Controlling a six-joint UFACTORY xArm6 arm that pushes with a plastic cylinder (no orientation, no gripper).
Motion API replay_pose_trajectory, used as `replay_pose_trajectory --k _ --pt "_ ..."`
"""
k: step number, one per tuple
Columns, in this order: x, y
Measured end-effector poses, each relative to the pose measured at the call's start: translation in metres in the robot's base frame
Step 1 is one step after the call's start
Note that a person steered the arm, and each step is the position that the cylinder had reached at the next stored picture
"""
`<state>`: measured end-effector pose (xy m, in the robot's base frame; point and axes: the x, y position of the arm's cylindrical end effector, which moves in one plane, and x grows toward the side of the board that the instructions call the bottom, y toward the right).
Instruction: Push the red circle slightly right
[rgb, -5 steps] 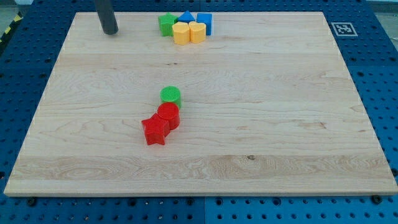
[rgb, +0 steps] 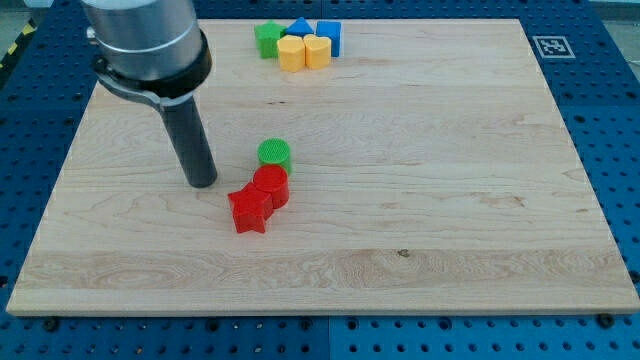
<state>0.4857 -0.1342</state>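
The red circle (rgb: 270, 185) sits near the board's middle, a little left of centre. It touches a green circle (rgb: 274, 153) just above it and a red star (rgb: 249, 210) at its lower left. My tip (rgb: 203, 183) rests on the board to the left of the red circle, apart from it by a short gap, and just above and left of the red star. The rod rises from the tip to the arm's grey end at the view's top left.
A cluster of blocks stands at the board's top edge: a green block (rgb: 267, 39), a blue triangle (rgb: 299, 28), a blue cube (rgb: 328, 36) and two yellow blocks (rgb: 292, 53) (rgb: 317, 50). A printed marker (rgb: 551, 46) lies at the top right corner.
My tip has moved from the board's top left down and slightly right, to just left of the red circle. The blocks have not moved.
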Motion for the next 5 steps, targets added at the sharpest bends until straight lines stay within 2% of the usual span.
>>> replay_pose_trajectory --k 1,3,5 --pt "0.008 0.009" --pt "0.009 0.070" --pt "-0.004 0.079"
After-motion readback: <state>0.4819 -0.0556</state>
